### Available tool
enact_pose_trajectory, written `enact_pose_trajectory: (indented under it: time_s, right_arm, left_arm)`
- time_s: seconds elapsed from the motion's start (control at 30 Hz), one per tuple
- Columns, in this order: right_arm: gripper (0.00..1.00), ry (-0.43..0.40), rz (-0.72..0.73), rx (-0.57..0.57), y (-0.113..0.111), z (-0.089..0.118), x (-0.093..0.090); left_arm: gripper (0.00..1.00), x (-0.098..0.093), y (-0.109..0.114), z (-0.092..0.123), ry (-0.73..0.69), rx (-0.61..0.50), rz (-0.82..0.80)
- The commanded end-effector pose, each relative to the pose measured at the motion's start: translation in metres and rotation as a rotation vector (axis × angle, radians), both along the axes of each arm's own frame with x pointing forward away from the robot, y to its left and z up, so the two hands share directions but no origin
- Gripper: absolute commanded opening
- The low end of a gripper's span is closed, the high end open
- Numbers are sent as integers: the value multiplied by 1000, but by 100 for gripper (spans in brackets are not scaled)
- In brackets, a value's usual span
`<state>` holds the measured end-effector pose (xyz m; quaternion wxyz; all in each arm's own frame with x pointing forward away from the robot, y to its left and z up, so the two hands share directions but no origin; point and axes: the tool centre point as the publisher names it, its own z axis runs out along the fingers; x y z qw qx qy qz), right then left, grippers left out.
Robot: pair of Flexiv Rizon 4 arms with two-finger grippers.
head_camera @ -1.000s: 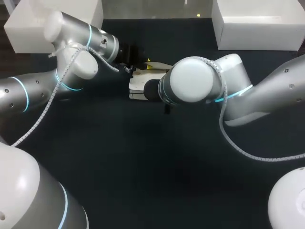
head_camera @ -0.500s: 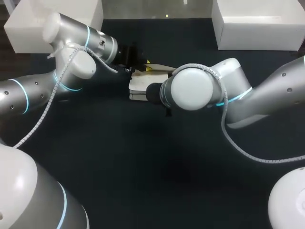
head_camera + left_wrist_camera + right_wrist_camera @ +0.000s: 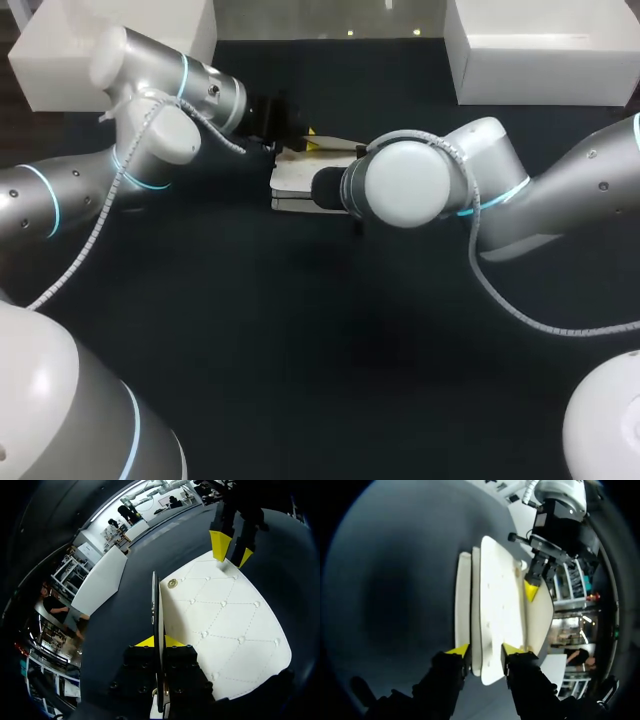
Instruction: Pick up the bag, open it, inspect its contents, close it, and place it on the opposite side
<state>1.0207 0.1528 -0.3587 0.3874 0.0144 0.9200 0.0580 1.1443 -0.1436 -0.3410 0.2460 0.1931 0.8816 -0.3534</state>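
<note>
While both arms crowd the far middle of the dark worktop [image 3: 300, 340], the left arm [image 3: 150, 130] in from its side and the right arm [image 3: 410, 185] from the other, the white quilted bag [image 3: 292, 180] lies flat between them. This reads as the opening step, begun but not finished.

The bag's long axis runs straight from one tool to the other, side to side across the worktop.

Left tool [image 3: 159, 642]: clamped on the flap [image 3: 155, 600], which stands up on edge, thin as a blade between the yellow tips, running away along the bag's length.

Right tool [image 3: 487, 650]: closed at the opposite end, tips on either side of the bag's layered edge, clamping it.

A small brass snap [image 3: 172, 583] sits bare on the quilted panel just beside the raised flap, so the closure looks undone.

Next call, I'd say: the left tool swings that flap further over while the right pins the body down, so the mouth gapes enough for a look in. The inside isn't visible yet.
</note>
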Motion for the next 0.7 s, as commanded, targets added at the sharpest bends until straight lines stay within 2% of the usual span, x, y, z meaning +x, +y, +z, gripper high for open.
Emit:
enact_pose_trajectory:
  time_s: [0.03,0.47,0.57,0.67,0.7]
  right_arm:
    - [36,-4,3,3,1,-6,5]
    - [26,-4,-2,-27,2,-7,12]
    - [16,-4,-7,-36,2,-7,14]
    - [13,-4,-13,-42,2,-8,15]
    - [7,-4,-15,-43,2,-8,15]
  left_arm:
    - [0,3,-1,-3,4,-1,-5]
    - [0,5,-4,-6,17,10,-17]
    - [0,5,-5,-6,18,11,-19]
    - [0,5,-5,-6,19,12,-21]
    - [0,5,-5,-6,19,12,-21]
